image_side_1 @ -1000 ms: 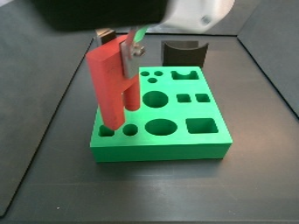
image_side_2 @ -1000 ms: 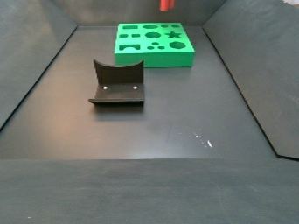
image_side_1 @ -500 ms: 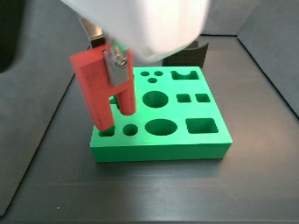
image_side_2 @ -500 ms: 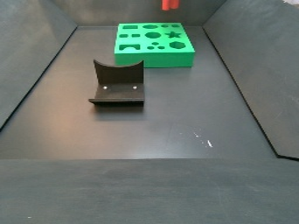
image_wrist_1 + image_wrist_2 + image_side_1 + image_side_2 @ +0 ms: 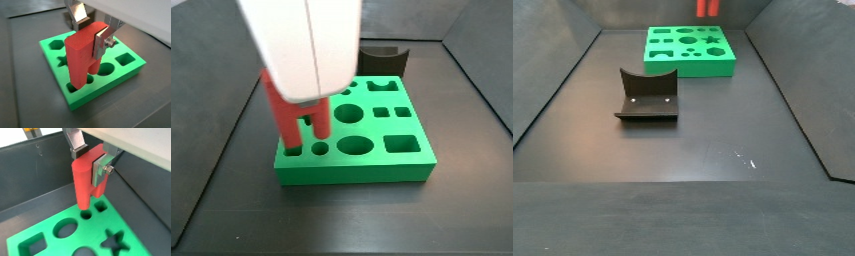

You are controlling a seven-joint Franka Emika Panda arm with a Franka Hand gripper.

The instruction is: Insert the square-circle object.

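The square-circle object (image 5: 83, 55) is a tall red piece with two parallel pegs, held upright. My gripper (image 5: 90, 30) is shut on its upper part, with one silver finger (image 5: 102, 41) flat against its side. It shows the same way in the other wrist view, gripper (image 5: 89, 159) on the red piece (image 5: 83, 180). The pegs (image 5: 298, 125) hang over the front-left corner of the green block (image 5: 372, 150). Their tips are at the small round hole (image 5: 85, 215) and square hole (image 5: 101, 207); I cannot tell if they have entered. In a side view only the piece's end (image 5: 708, 7) shows above the block (image 5: 690, 50).
The dark fixture (image 5: 647, 97) stands on the dark floor, apart from the block, and also shows behind the block (image 5: 382, 57). The white arm body (image 5: 305, 45) hides the gripper in that view. Dark walls (image 5: 40, 173) enclose the floor.
The red piece has come down toward the block's front-left holes, staying upright. The arm body has moved in front of the gripper in a side view.
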